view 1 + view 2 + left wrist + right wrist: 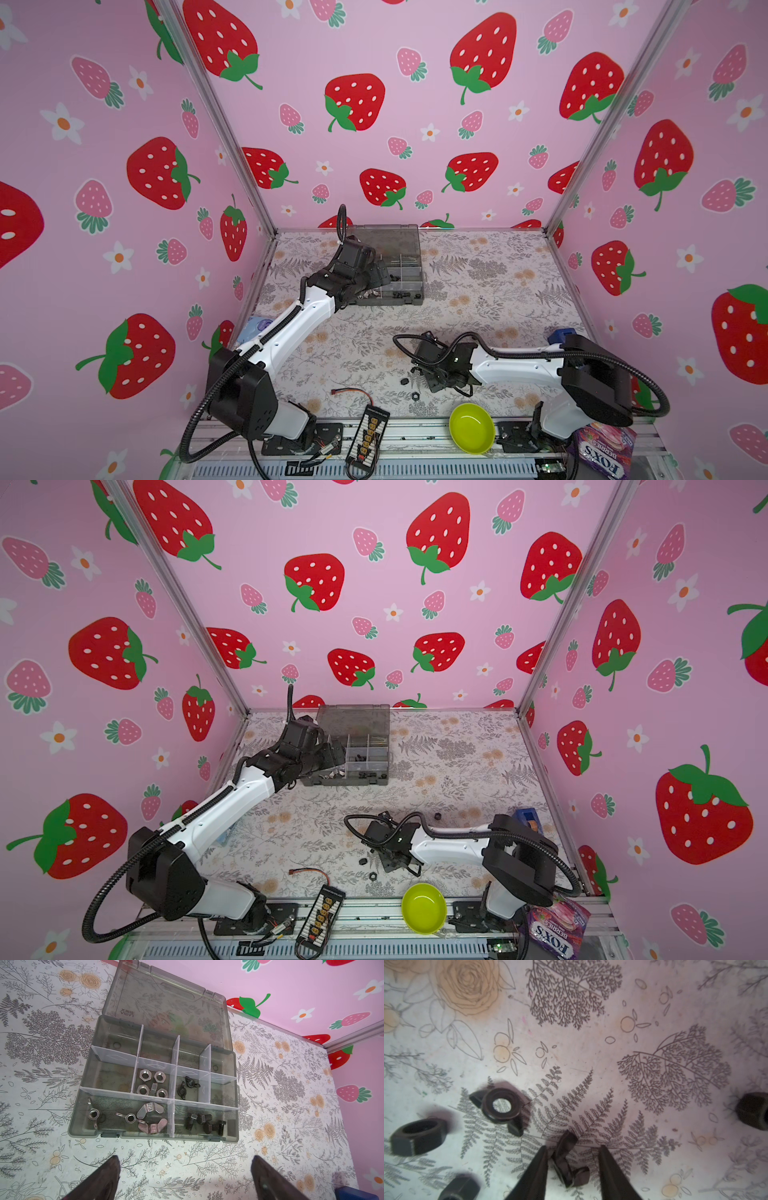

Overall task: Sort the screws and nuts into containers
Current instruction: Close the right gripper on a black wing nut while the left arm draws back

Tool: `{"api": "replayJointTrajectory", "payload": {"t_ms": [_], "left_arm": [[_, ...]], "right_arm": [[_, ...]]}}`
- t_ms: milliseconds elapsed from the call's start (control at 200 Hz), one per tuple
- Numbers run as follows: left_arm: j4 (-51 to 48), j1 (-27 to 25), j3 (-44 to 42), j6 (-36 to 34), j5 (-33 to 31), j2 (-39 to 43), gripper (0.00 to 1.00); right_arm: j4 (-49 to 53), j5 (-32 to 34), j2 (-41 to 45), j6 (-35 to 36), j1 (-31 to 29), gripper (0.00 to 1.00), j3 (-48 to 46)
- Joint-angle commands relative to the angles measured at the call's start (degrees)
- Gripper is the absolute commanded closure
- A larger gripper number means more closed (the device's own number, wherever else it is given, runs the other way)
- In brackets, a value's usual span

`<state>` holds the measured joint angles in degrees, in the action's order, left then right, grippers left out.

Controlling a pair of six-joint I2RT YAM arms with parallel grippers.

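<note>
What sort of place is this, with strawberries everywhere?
Likely a robot test booth: strawberry-print walls enclose a floral tabletop, two robot arms stand on a front rail, an organizer box holds sorted nuts.

The purple sweet bag (604, 451) reads "FOX'S BERRIES"; the organizer box lid (166, 1001) bears "AIRAJ", upside down.

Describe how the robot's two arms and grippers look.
Both arms match: the left arm and right arm have white shells between bulky black joint housings. A ribbed black hose loops along each. The left gripper and right gripper are black, with dark fingers tapering to narrow tips. No lettering shows.
</note>
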<state>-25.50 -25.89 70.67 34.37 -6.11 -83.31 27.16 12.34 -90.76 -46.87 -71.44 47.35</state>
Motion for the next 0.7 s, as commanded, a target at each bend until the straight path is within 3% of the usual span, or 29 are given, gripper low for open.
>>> {"api": "replayJointTrajectory", "payload": {"t_ms": [0,450,695], "left_arm": [[0.36,-0.12,-0.69,0.87,-1.71,1.04,0.01],[0.1,-0.13,-1.46,0.7,-2.72,2.16,0.01],[-1.09,-0.13,-1.75,0.0,-4.17,2.27,0.01]], "right_arm": [[1.42,0.18,-0.6,-0.54,0.68,0.66,-0.59],[1.23,-1.73,0.94,-1.61,0.79,1.0,-1.23],[1.19,-0.91,2.76,-2.14,0.8,1.0,-1.38]]}}
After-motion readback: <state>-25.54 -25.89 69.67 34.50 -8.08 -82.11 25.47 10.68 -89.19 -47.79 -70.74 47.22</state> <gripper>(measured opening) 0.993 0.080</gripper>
